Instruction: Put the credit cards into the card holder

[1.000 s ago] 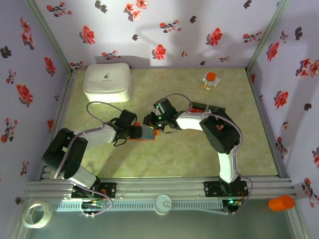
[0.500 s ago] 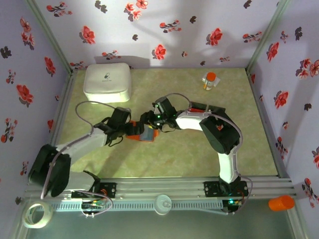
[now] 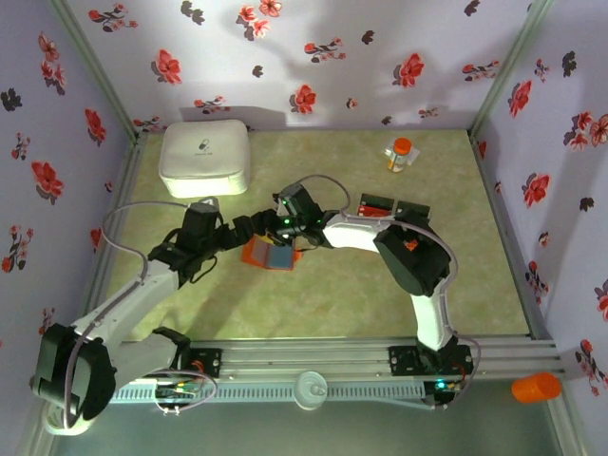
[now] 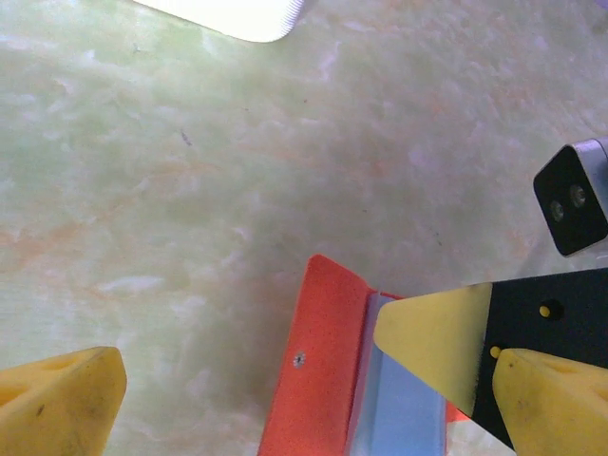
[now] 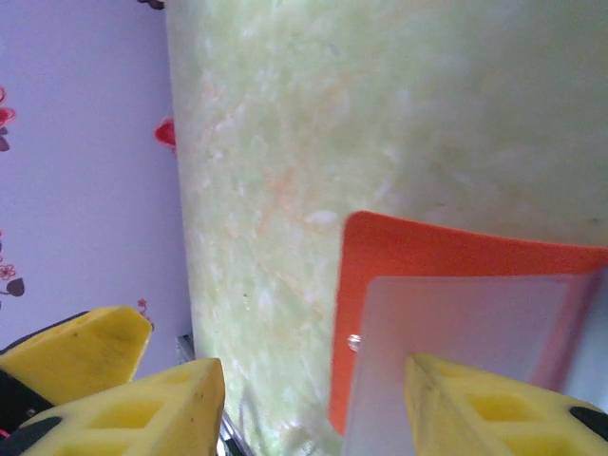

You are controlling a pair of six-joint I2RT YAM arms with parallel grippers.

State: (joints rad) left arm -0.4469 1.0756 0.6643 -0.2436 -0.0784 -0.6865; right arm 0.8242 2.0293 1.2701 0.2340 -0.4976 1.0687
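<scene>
Two sets of jaws over the card holder on the pale-green marbled table — left gripper spread wide, right gripper partly parted, both empty — inside lilac flowered walls.

A white rounded box sits far left on the table; an orange-capped bottle stands far right, well apart.

**SURFACE MATERIALS AND FINISH**

Card holder: smooth matt orange-red cover, blue-grey inner pocket with a faint sheen, one small metal stud.
Table top: smooth, green marbled, low gloss.
White box, 10 o'clock: glossy plastic.
Frame rail, 6 o'clock: bare ribbed metal.
Left gripper fingers: matt yellow plastic.
</scene>
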